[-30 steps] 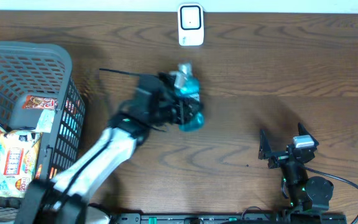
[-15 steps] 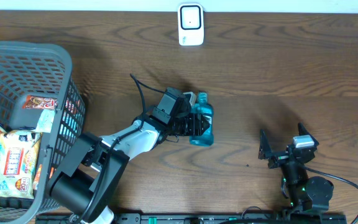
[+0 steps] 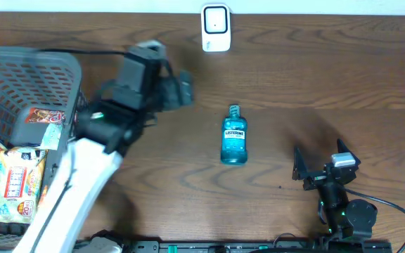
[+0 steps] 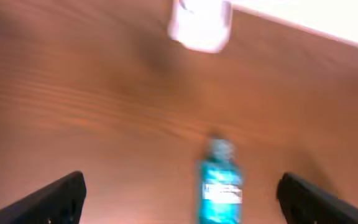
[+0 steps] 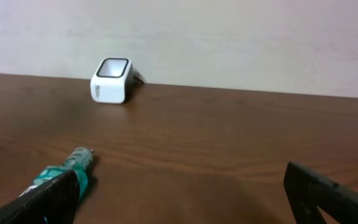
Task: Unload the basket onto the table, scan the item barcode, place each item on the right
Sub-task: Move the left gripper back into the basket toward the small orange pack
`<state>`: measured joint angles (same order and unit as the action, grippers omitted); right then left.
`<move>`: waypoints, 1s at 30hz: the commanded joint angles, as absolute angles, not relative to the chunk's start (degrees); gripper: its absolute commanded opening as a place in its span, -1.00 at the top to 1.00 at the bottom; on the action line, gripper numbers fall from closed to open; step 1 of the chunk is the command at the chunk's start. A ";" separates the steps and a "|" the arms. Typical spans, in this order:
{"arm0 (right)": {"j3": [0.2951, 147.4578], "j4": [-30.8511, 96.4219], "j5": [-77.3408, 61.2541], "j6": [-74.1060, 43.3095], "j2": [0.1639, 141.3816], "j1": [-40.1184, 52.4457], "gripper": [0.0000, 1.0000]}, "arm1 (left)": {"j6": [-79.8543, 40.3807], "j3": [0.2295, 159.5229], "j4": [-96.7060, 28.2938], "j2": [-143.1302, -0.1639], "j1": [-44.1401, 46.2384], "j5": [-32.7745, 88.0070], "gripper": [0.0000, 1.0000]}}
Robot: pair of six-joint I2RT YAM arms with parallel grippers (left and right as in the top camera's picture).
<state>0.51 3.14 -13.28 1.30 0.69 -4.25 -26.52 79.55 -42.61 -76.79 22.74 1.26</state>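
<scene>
Overhead, a dark wood-grain tabletop [image 3: 329, 77] fills the view, with a pale strip beyond its far edge. A white barcode scanner [image 3: 216, 28] stands at the middle of the far edge. A grey mesh basket [image 3: 27, 55] sits at the left edge and holds snack packets [image 3: 13, 179], partly cut off by the frame. The Listerine bottle [image 3: 234, 135] lies flat near the middle of the tabletop, cap toward the scanner, label up. A second ago the left gripper [image 3: 186, 88] gripped this bottle in front of the scanner. Now the bottle lies free and the gripper is well apart from it, up toward the basket's far corner and smeared by motion blur. The right gripper [image 3: 320, 163] sits near the front right edge exactly as before, jaws spread and empty.

From the left wrist, everything is blurred. The left gripper [image 4: 182, 199] shows two dark fingertips wide apart with nothing between them. The bottle [image 4: 219, 186] is a teal smudge below, and the scanner [image 4: 199, 22] is cut off at the top edge.

From the right wrist, the right gripper [image 5: 185, 199] stands wide and empty. The bottle [image 5: 73, 167] is half hidden behind one finger. The scanner [image 5: 112, 79] stands before a plain pale wall [image 5: 241, 37].
</scene>
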 commanded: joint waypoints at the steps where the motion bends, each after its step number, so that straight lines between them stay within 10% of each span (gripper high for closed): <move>1: 0.32 3.18 -13.23 1.37 0.38 -4.03 -0.98 | -30.02 92.60 -54.39 -73.30 17.32 -31.38 -0.96; 14: 0.32 3.18 -13.23 1.37 0.38 -4.03 -0.99 | -42.30 91.55 -79.61 -77.65 -27.99 -16.49 -0.97; 30: 0.32 3.18 -13.23 1.37 0.38 -4.03 -0.98 | -42.15 63.13 -65.25 -91.50 -31.22 -16.47 -0.67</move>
